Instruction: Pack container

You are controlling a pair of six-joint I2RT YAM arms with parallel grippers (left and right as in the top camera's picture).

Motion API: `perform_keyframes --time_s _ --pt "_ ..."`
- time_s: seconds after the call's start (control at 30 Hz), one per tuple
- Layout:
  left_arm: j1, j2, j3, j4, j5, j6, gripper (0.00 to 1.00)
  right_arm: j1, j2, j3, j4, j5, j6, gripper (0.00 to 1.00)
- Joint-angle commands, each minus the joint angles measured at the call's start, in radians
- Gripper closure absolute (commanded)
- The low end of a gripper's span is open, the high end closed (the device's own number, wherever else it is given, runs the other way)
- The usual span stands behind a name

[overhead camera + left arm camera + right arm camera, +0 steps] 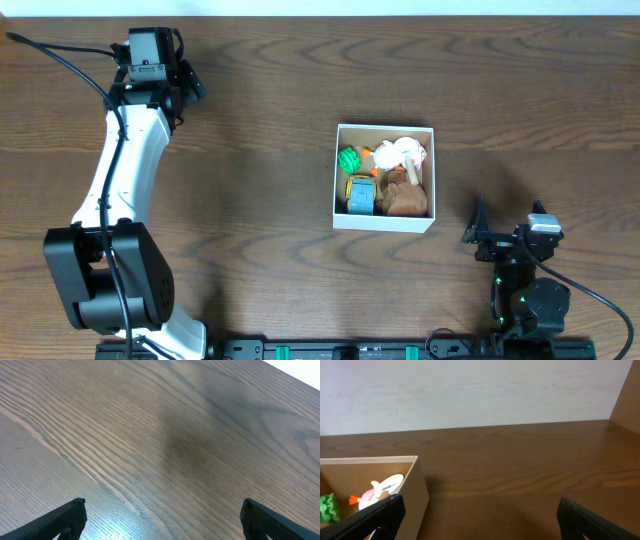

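The container (336,176), a small white-walled cardboard box with a brown inside, stands right of the table's middle and holds several toys: a green ball, a white-and-pink plush, a blue-and-yellow toy and a brown plush. Its corner also shows in the right wrist view (417,491). My left gripper (193,80) is open and empty at the far left back, over bare wood (162,520). My right gripper (478,232) is open and empty at the front right, just right of the container (480,520).
A pale wall (470,390) runs behind the table's far edge. A brown panel (627,405) stands at the right side. The arm bases and a black rail (330,350) sit along the front edge.
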Motion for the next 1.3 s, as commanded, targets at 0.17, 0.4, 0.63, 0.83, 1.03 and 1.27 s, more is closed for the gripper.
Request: perform_keyframes --time_s 0.17,0.4,0.63,0.83,1.03,1.27 --pt "0.001 0.013 0.013 -0.002 -0.012 -0.006 0.02 0.008 -0.01 -0.003 -0.003 -0.013 -0.018 0.01" --pt "0.001 0.013 0.013 -0.008 -0.012 -0.006 0.02 0.008 -0.01 -0.003 -0.003 -0.013 -0.018 0.01" --pt "0.005 0.006 0.013 0.038 -0.012 -0.006 0.02 0.008 -0.01 -0.003 -0.003 -0.013 -0.018 0.01" --pt "0.005 -0.126 0.011 -0.002 -0.013 -0.002 0.02 0.008 -0.01 -0.003 -0.003 -0.013 -0.018 0.01" --pt "0.005 -0.393 0.004 -0.174 -0.013 -0.002 0.02 0.008 -0.01 -0.003 -0.003 -0.013 -0.018 0.01" --pt "0.005 -0.69 0.004 -0.365 -0.013 -0.003 0.02 0.008 -0.01 -0.003 -0.003 -0.013 -0.018 0.01"
